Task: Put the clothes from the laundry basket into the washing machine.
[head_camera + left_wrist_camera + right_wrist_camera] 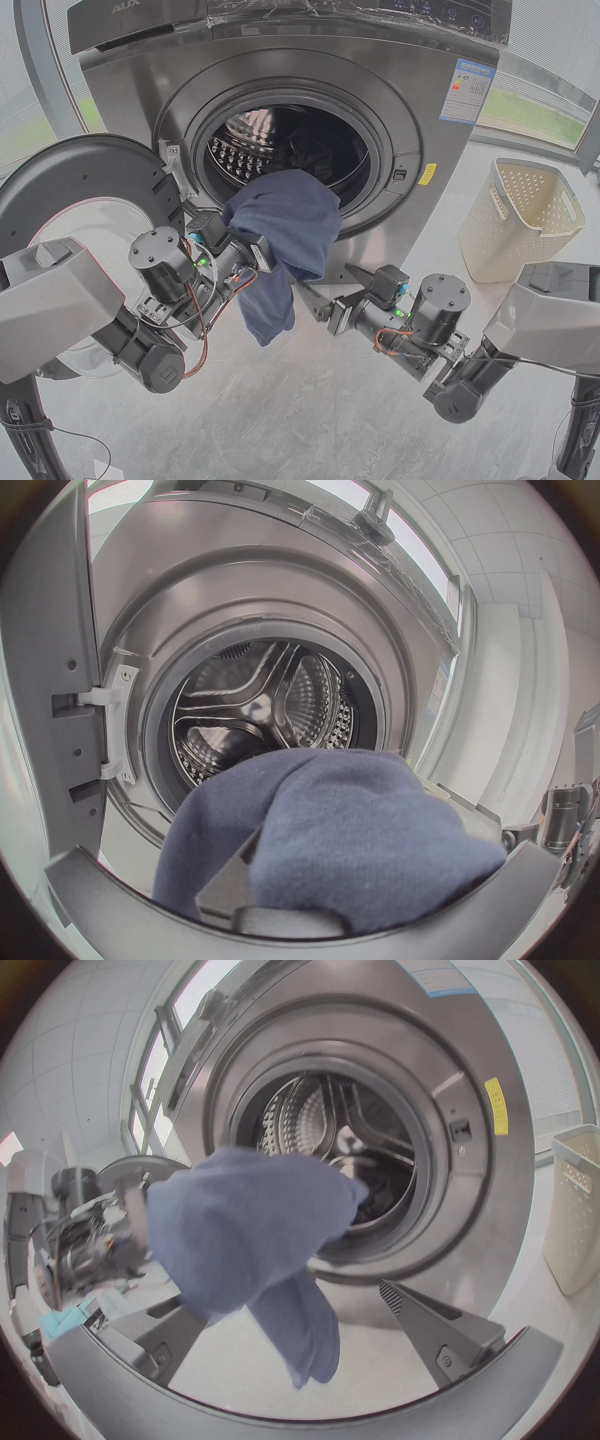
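Where steel drum (240,156) gapes, limp navy cloth (287,219)

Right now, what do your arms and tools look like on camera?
Both arms have pale grey boxy shells, then black cylindrical joints. The left arm carries orange and black cables and green lights; the right arm has orange wiring too. The right tool has black wedge-shaped fingers.

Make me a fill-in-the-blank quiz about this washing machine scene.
1. The garment held by the left end effector is ____ in colour.
2. The washing machine's door stands ____.
3. The right end effector, fingers apart, holds ____.
4. The laundry basket stands on the ____.
Missing words: blue; open; nothing; floor.
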Available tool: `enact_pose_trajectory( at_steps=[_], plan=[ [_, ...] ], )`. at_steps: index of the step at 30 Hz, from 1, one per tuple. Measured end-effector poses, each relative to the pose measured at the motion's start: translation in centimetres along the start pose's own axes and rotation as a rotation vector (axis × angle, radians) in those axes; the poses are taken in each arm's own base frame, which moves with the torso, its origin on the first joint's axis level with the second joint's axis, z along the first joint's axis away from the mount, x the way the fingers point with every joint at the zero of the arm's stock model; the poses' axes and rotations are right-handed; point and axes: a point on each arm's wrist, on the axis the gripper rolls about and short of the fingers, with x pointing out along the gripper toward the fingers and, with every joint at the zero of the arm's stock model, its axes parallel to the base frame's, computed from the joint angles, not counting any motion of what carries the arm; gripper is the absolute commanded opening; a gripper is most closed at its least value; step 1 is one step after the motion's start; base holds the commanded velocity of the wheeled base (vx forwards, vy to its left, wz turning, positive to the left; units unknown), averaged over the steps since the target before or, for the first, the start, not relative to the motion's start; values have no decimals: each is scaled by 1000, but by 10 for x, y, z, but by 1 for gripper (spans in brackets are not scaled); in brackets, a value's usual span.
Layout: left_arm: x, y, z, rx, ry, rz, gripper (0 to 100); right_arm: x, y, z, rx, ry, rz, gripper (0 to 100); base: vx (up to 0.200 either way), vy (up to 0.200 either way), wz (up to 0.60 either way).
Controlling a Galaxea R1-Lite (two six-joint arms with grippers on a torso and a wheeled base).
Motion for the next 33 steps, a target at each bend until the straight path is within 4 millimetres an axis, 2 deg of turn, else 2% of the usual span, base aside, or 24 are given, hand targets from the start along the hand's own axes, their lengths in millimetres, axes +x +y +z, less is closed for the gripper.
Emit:
enact_pose_trajectory(
  at_steps=[5, 9, 13, 17, 25, 33],
  plan=[
    [-6, 1, 3, 3, 12, -1, 0, -27, 15, -1, 6, 68, 46, 100, 0, 0, 0],
    [-10, 3, 4, 4, 18, 2, 0, -48, 17, 2, 5, 109, 51, 100, 0, 0, 0],
    [-20, 3, 3, 6, 48, 1, 0, -69, 12, 5, -2, 148, 32, 100, 0, 0, 0],
    [-39, 0, 2, 6, 103, -24, 0, -81, -5, 10, -9, 163, -29, 100, 0, 0, 0],
    [-80, -5, 8, 6, 193, -102, 0, -80, -38, 17, -57, 144, -100, 100, 0, 0, 0],
    [-88, -5, 13, 7, 194, -111, 0, -64, -50, 22, -62, 88, -141, 100, 25, 0, 0]
  ],
)
